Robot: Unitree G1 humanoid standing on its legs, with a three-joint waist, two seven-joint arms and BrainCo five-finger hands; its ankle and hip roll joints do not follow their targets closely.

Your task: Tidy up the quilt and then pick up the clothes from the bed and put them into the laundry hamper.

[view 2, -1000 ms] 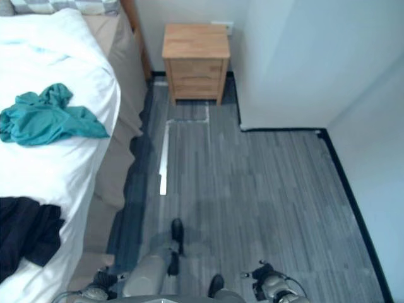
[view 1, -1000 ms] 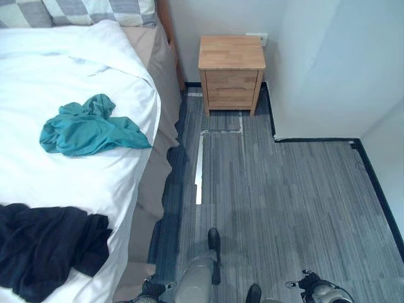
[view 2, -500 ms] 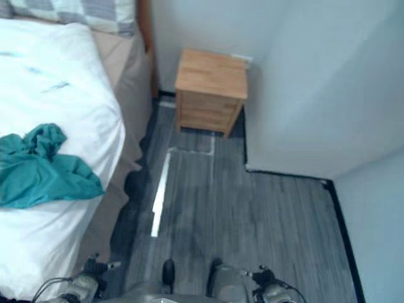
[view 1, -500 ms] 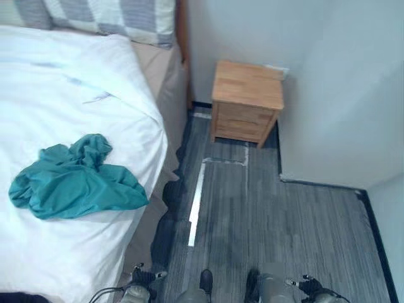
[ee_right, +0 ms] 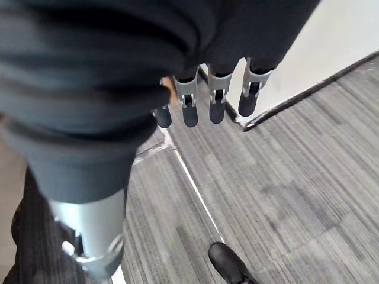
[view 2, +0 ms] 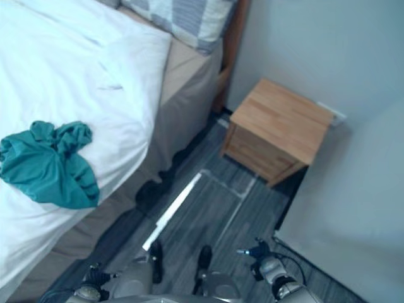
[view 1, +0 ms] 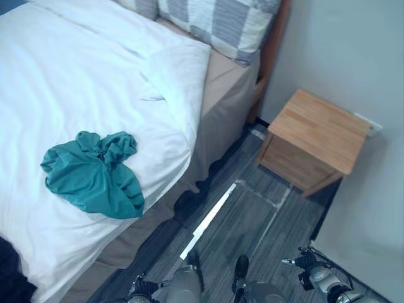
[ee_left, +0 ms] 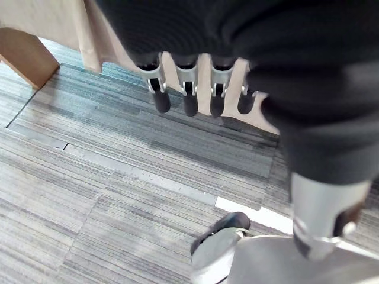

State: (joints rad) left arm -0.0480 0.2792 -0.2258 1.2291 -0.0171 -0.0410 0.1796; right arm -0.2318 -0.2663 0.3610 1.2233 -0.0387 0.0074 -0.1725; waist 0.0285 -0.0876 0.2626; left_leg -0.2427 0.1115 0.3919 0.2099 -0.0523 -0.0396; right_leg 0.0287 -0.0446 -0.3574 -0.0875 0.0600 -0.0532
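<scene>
A white quilt (view 1: 76, 82) covers the bed, and its corner by the pillows is folded back off the tan sheet (view 1: 222, 85). On the quilt near the bed's side edge lies a crumpled teal garment (view 1: 95, 180). A dark garment (view 1: 9, 279) peeks in at the lower left corner. My left hand (ee_left: 189, 89) hangs over the floor beside the bed with straight fingers and holds nothing. My right hand (ee_right: 216, 97) hangs low on the other side (view 1: 314, 275), also open and empty.
A wooden nightstand (view 1: 315, 142) stands against the wall next to the bed's head. Checked pillows (view 1: 218, 22) lie at the head. Grey plank flooring (view 1: 246, 221) runs between the bed and the wall (view 1: 353, 50) on the right.
The whole picture has shifted and turned, so the camera has moved: the bed's head and the nightstand are closer, and the dark garment is nearly out of frame. Both hands still hang low.
</scene>
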